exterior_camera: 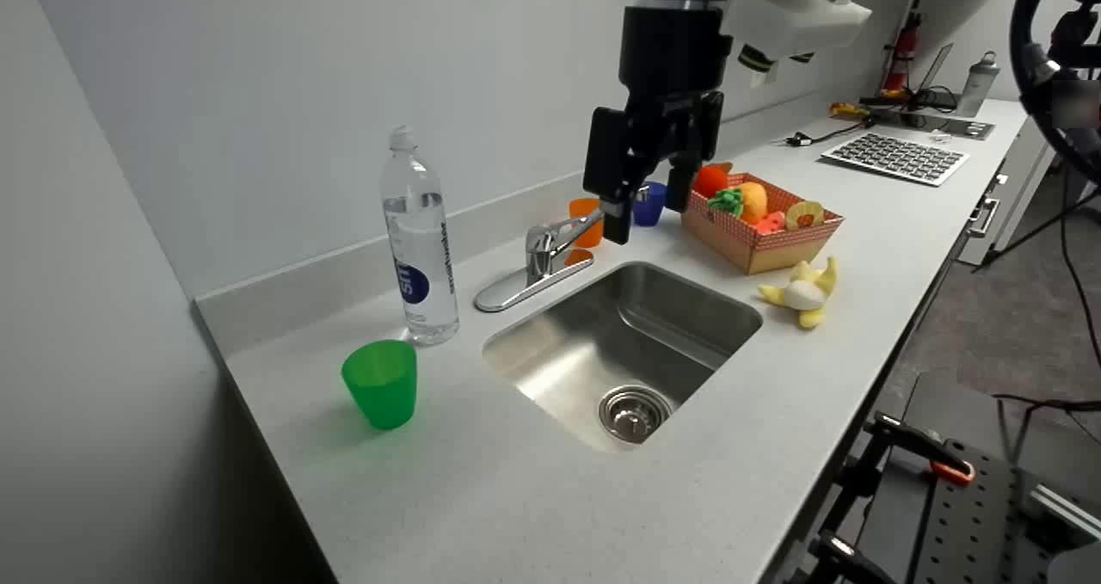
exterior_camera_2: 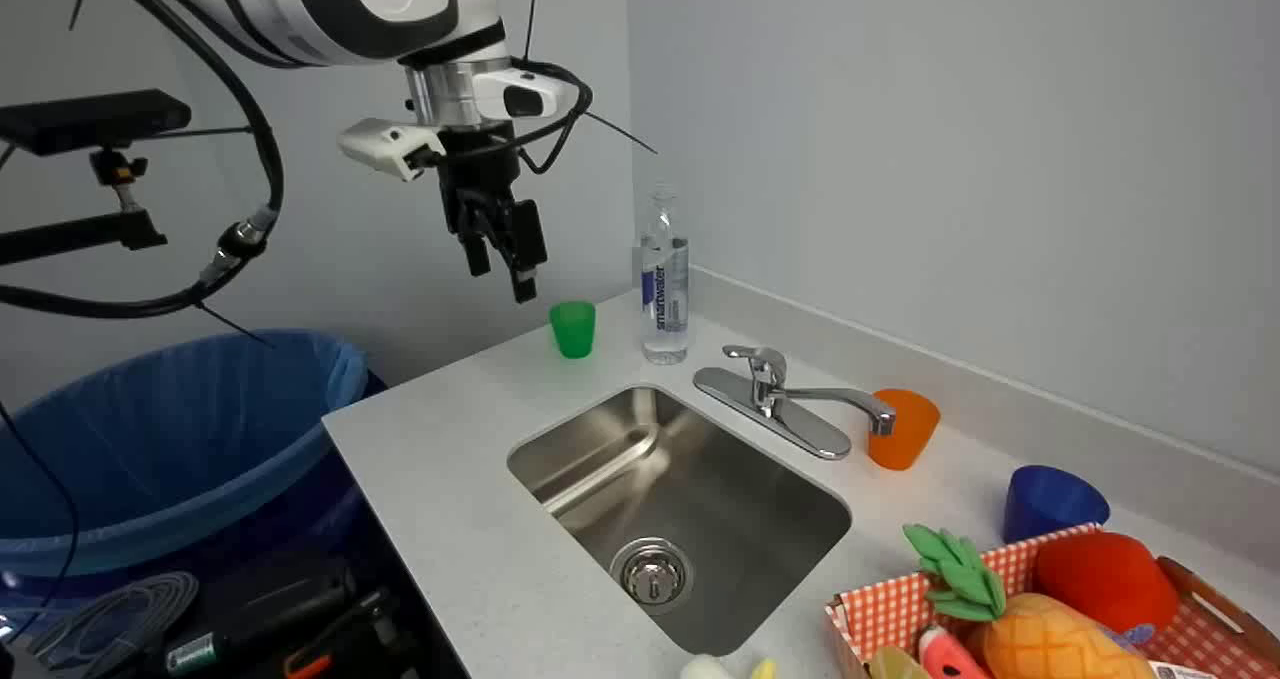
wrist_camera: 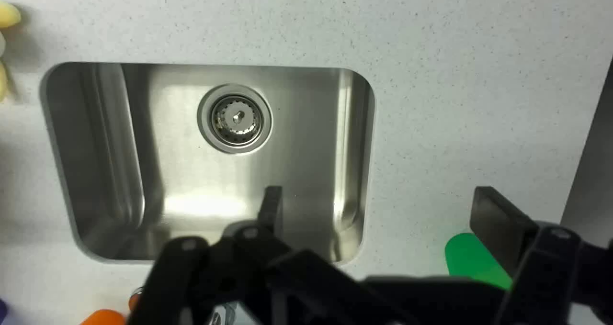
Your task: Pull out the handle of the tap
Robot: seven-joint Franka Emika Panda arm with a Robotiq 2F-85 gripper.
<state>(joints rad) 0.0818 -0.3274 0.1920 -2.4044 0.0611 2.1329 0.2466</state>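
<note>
The chrome tap (exterior_camera: 539, 261) stands on its base plate behind the sink, and its whole form shows in an exterior view (exterior_camera_2: 768, 389). Its short lever handle (exterior_camera_2: 742, 352) sits on top of the body and points away from the long low spout (exterior_camera_2: 835, 395). My gripper (exterior_camera: 647, 210) is open and empty, fingers pointing down, well above the counter and apart from the tap. It also shows in an exterior view (exterior_camera_2: 502, 274). In the wrist view the spread fingers (wrist_camera: 378, 196) frame the sink's edge; the gripper hides most of the tap there.
A clear bottle (exterior_camera_2: 665, 304) and a green cup (exterior_camera: 383, 384) stand near the tap. The sink (exterior_camera_2: 700, 499) lies in front. An orange cup (exterior_camera_2: 902, 429), a blue cup (exterior_camera_2: 1052, 504) and a toy-fruit basket (exterior_camera: 765, 244) stand beyond the spout. A peeled toy banana (exterior_camera: 804, 294) lies beside the sink.
</note>
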